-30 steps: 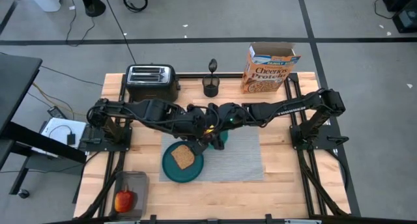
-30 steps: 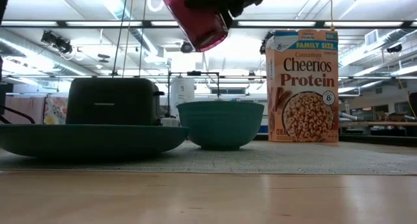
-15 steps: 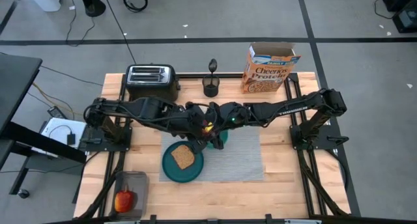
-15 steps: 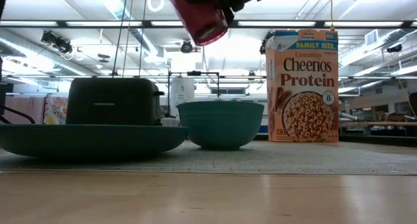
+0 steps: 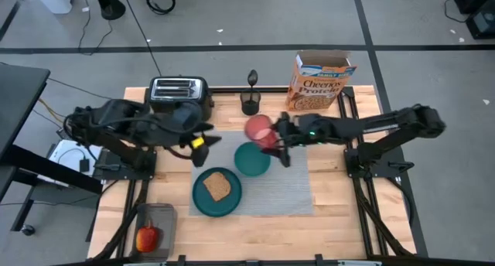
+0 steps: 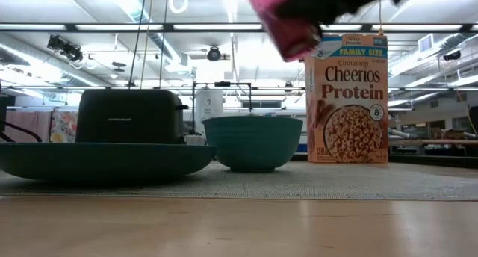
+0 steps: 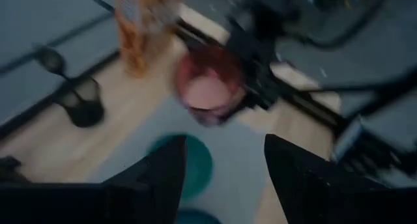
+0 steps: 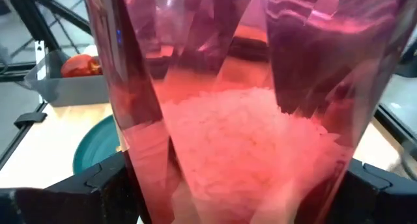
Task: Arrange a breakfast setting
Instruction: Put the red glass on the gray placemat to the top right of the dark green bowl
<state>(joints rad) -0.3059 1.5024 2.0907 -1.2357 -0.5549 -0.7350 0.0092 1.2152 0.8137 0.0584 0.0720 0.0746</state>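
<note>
Right gripper (image 5: pixel 276 140) holds pink cup (image 5: pixel 259 131) tight, up above bowl (image 5: pixel 251 159). Left gripper (image 5: pixel 203 141) fingers half open, empty. Next: set cup down upright on mat (image 5: pixel 290 190).

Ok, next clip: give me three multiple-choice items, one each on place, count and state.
1. Where is the toast?
A. on the plate
B. in the toaster
C. in the bowl

2. How many slots does the toaster have?
A. one
B. two
C. four

3. What is the state of the pink cup?
A. standing on the placemat
B. held aloft by the right gripper
C. lying in the bowl

Key: 1 A, the slice lies on the teal plate; 2 B, two slots show from above; 3 B, the cup hangs above the table in the low view, the left gripper away from it.
</note>
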